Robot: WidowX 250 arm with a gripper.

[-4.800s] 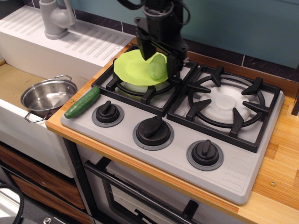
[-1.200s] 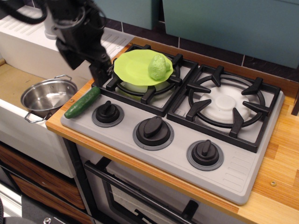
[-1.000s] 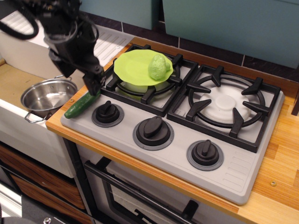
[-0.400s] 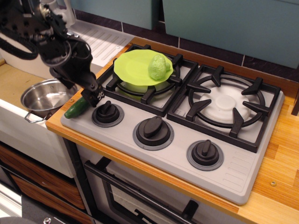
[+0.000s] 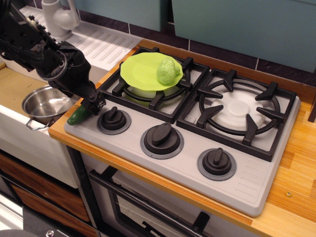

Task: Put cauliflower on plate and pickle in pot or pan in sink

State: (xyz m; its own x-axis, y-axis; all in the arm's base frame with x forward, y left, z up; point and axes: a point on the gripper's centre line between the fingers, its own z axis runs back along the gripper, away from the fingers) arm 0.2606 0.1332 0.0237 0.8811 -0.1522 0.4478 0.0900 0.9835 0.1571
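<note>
Since the frame a moment ago, my gripper (image 5: 94, 104) has dropped lower and further left, and now sits right on the pickle (image 5: 77, 116), covering its upper end so only the lower tip shows. I cannot tell from here whether the fingers have closed on it or merely straddle it. No writing or labels are legible anywhere. The pickle lies at the front left corner of the grey stovetop (image 5: 197, 143), beside the leftmost knob (image 5: 113, 117), which the fingers nearly touch. My arm (image 5: 47, 49) hangs over the sink (image 5: 15, 89) and hides part of the steel pot (image 5: 44, 104) standing in it. On the left rear burner, the cauliflower (image 5: 168, 70) rests on the lime-green plate (image 5: 140, 69), unchanged. A grey tap (image 5: 57, 17) stands on the ribbed drainboard (image 5: 98, 44). Wooden counter (image 5: 296, 197) shows at the right.
</note>
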